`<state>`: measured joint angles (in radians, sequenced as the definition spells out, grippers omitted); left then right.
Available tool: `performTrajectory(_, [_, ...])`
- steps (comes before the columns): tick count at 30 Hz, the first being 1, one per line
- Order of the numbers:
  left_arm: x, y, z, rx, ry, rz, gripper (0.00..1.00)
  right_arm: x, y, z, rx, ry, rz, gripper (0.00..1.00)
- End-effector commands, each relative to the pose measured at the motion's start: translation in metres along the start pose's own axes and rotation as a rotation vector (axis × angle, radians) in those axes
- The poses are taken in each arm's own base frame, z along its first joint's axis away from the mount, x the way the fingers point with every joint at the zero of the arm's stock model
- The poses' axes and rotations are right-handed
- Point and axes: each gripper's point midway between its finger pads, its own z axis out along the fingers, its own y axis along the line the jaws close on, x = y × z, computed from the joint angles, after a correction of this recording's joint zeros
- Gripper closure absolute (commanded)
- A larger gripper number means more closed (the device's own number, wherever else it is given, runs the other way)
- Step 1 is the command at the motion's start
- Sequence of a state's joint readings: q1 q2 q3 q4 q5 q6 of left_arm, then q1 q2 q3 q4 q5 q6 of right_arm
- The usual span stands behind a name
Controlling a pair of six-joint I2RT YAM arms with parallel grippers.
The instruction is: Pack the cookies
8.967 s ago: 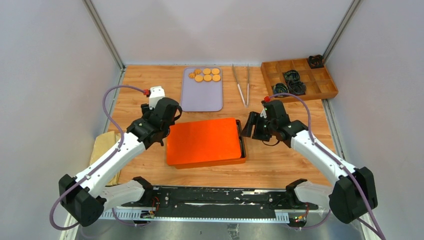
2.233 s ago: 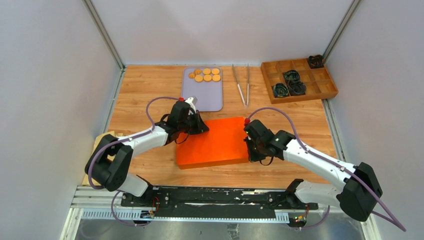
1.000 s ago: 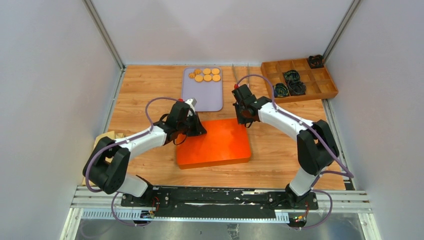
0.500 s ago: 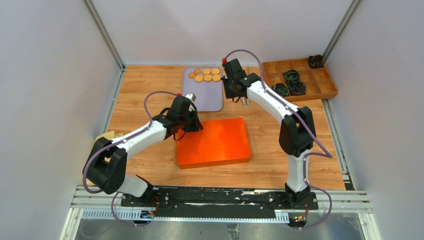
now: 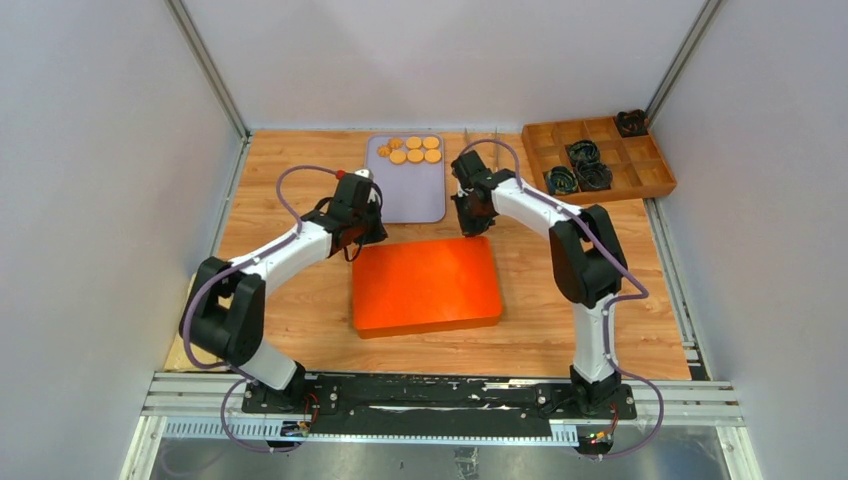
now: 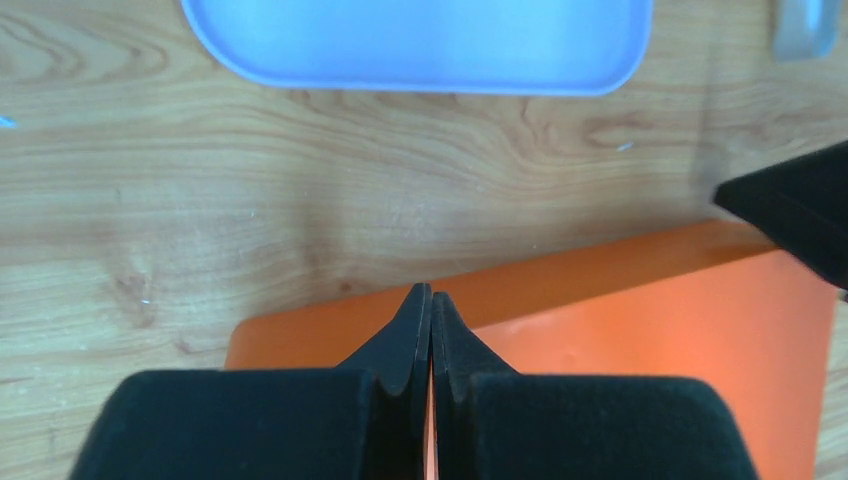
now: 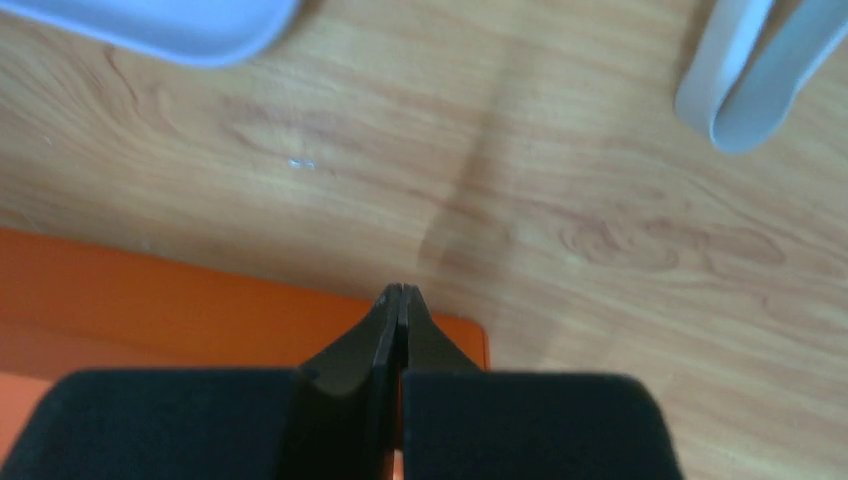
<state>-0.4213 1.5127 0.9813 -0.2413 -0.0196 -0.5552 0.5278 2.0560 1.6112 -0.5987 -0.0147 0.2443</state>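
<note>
Several golden-orange cookies (image 5: 412,150) lie at the far end of a lavender tray (image 5: 405,195). A closed orange box (image 5: 425,285) sits in the middle of the table. My left gripper (image 5: 362,236) is shut and empty, its tips (image 6: 431,291) just over the box's far left edge (image 6: 330,320). My right gripper (image 5: 468,226) is shut and empty too, with its tips (image 7: 400,289) above the box's far right corner (image 7: 200,300). The box's inside is hidden.
Pale tweezers (image 7: 745,85) lie on the wood just beyond the right gripper, mostly covered by that arm from above. A wooden compartment tray (image 5: 640,170) with black liners (image 5: 582,165) stands at the back right. Grey walls close in three sides.
The right gripper swung out toward the tray and tweezers, then came back to the box's far right corner. The left gripper drew back and left off the lid to its far left edge.
</note>
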Motion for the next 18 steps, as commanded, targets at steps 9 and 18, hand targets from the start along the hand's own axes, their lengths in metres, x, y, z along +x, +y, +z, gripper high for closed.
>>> performTrajectory(9, [0.076,0.028,0.015,-0.022,0.176,-0.012,1.0,0.055,0.001,-0.036,-0.022,0.025,0.029,1.0])
performTrajectory(18, [0.05,0.021,0.014,-0.034,0.119,0.004,1.0,-0.006,0.01,-0.05,-0.03,-0.095,-0.015,1.0])
